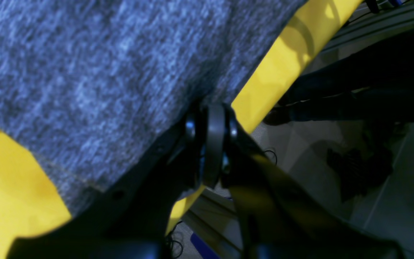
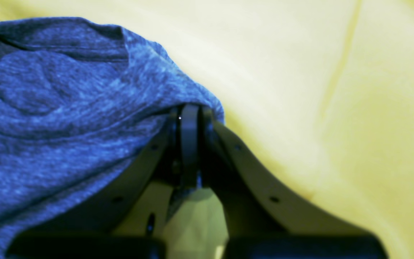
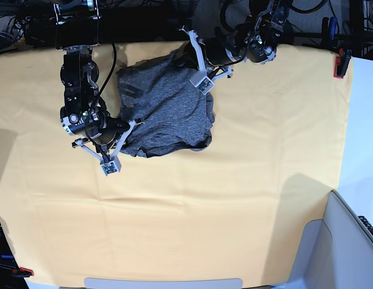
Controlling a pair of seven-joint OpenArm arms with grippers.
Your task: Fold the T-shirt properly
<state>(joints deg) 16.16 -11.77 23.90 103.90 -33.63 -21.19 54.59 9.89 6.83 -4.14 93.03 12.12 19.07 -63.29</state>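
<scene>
The charcoal-grey T-shirt (image 3: 165,108) lies bunched on the yellow-orange tablecloth (image 3: 186,205), towards the back middle of the table. My left gripper (image 1: 210,108) is shut on the shirt's fabric (image 1: 95,72) near the table's far edge; in the base view it (image 3: 185,57) sits at the shirt's top right. My right gripper (image 2: 191,109) is shut on a rumpled edge of the shirt (image 2: 67,108); in the base view it (image 3: 132,126) sits at the shirt's lower left corner. Sleeves and collar are hidden in the folds.
Red clamps (image 3: 338,65) (image 3: 23,272) pin the cloth at the right back and left front edges. A grey bin (image 3: 349,241) stands at the front right. The table's far edge and the floor (image 1: 372,180) show past the left gripper.
</scene>
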